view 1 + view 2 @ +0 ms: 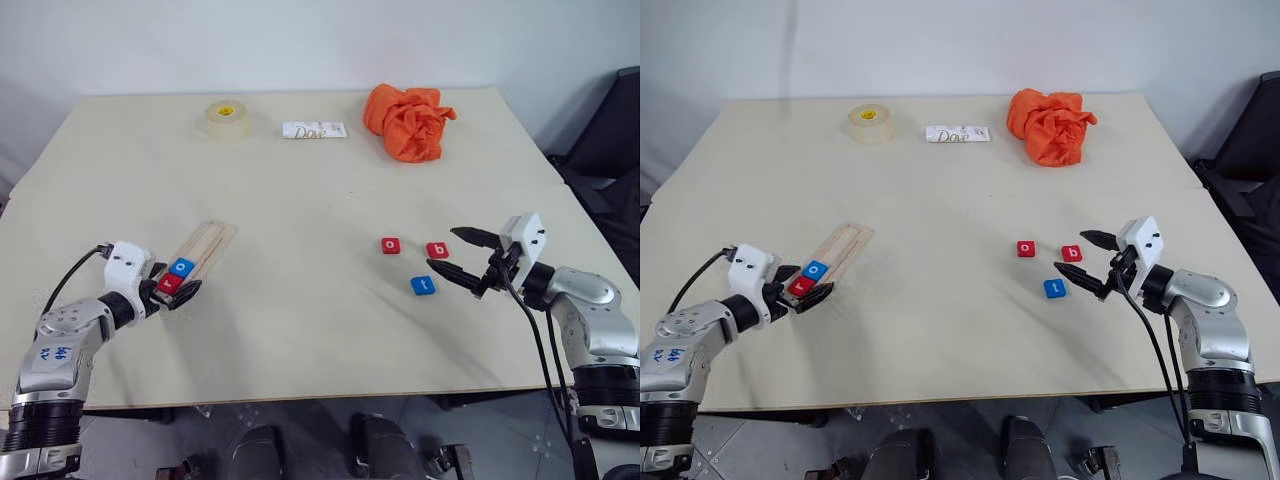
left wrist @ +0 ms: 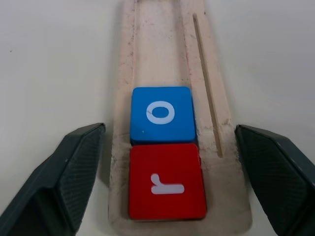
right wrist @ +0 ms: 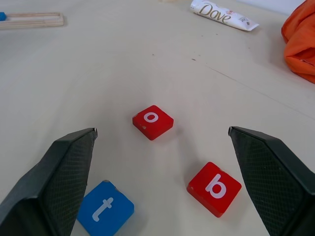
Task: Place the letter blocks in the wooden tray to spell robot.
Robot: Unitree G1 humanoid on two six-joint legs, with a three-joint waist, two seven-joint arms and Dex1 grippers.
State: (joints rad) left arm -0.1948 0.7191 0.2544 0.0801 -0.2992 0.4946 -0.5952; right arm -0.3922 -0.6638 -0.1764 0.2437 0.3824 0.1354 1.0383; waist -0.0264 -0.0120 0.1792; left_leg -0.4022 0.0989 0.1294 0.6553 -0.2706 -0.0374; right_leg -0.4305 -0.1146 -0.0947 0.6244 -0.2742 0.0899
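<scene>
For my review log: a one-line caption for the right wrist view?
Open right gripper facing red o, red b and blue t blocks loose on the table.

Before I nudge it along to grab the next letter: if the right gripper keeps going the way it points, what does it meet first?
Probably the red b block, lying just ahead between the open right gripper's fingers; the red o block is farther on. Depth is uncertain.

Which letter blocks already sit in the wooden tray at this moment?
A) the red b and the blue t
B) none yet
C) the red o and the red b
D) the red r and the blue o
D: the red r and the blue o lie end to end in the wooden tray; the red o, red b and blue t lie loose on the table.
</scene>
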